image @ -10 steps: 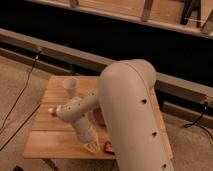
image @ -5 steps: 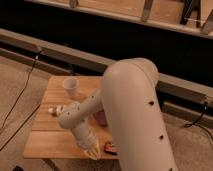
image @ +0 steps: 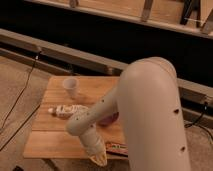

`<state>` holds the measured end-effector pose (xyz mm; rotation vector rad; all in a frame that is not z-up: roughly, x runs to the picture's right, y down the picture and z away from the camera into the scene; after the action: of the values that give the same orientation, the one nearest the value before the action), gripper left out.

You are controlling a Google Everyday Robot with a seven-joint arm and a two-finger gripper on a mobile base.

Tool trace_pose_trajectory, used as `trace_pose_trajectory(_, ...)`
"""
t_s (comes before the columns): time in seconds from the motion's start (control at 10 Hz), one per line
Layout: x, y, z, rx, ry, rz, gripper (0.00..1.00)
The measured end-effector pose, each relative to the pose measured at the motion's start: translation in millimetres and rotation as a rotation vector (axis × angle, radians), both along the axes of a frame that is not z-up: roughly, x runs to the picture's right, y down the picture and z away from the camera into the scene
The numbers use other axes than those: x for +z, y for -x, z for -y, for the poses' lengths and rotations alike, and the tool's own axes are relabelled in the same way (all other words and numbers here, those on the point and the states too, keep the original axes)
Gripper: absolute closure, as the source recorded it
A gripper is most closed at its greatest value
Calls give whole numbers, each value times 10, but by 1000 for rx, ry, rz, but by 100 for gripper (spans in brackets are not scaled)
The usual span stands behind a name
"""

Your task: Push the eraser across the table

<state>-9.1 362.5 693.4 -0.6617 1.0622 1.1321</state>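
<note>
The eraser [image: 116, 147] is a small flat dark block with reddish-orange edging. It lies near the front edge of the light-brown wooden table [image: 55, 140], partly hidden by my arm. My gripper [image: 98, 158] hangs at the table's front edge, just left of the eraser and very close to it. Whether it touches the eraser cannot be told. My big white arm covers the right part of the table.
A white cup [image: 70, 86] stands at the table's back left. A white labelled bottle [image: 63, 110] lies on its side at the left. A dark maroon bowl [image: 109, 120] sits mid-table behind my forearm. Cables run over the floor at the left.
My arm has moved a little toward the front. The gripper was already near the front edge, beside the eraser. The eraser, bottle, cup and bowl have not visibly moved.
</note>
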Motion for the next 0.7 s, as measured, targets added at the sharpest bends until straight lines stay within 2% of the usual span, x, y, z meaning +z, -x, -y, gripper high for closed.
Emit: trace_pose_trajectory(0.7, 167, -331, -33, -15, -11, -34, 100)
